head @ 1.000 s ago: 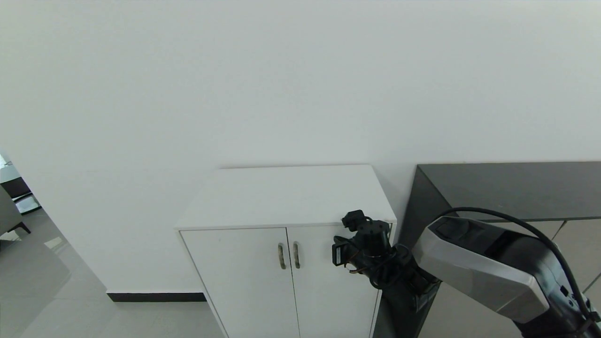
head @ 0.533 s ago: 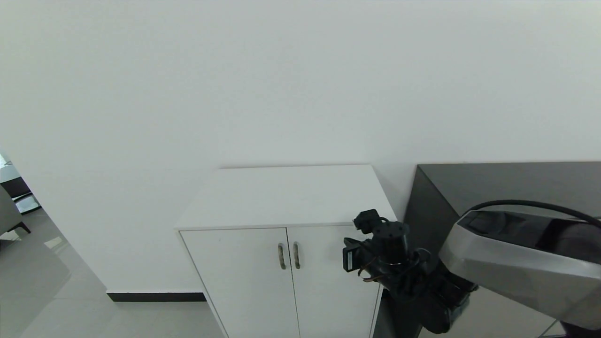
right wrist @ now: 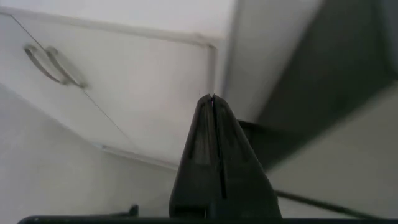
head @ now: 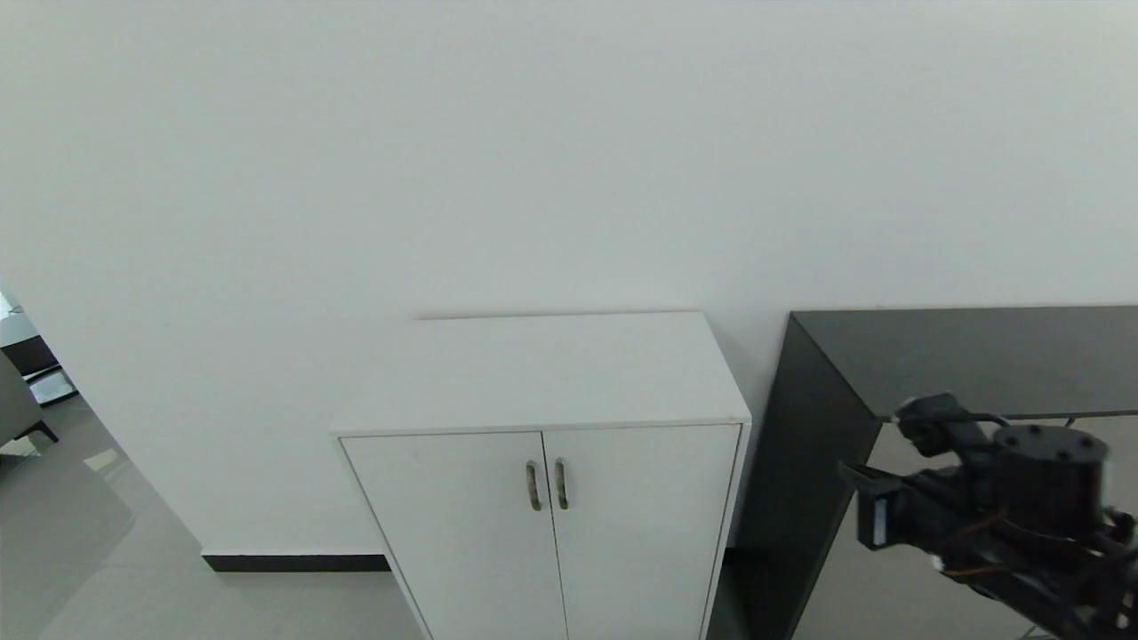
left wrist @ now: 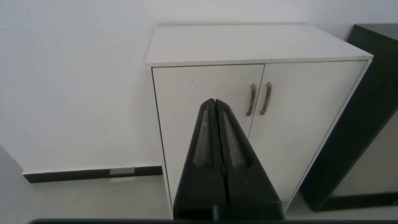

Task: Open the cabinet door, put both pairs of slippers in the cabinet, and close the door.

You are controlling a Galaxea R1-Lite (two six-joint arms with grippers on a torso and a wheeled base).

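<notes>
White wall (head: pixel 569 160) behind cabinet (head: pixel 542 382); dark unit (head: pixel 978 356), perhaps table, alongside

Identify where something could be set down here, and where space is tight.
The white cabinet top, between wall and doors, is bare. So is the dark counter top beside it and the floor left of the cabinet. Tight: the narrow gap between cabinet and counter.

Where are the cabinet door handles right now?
Head view: the handles sit side by side where the closed white cabinet doors meet, near their top.
</notes>
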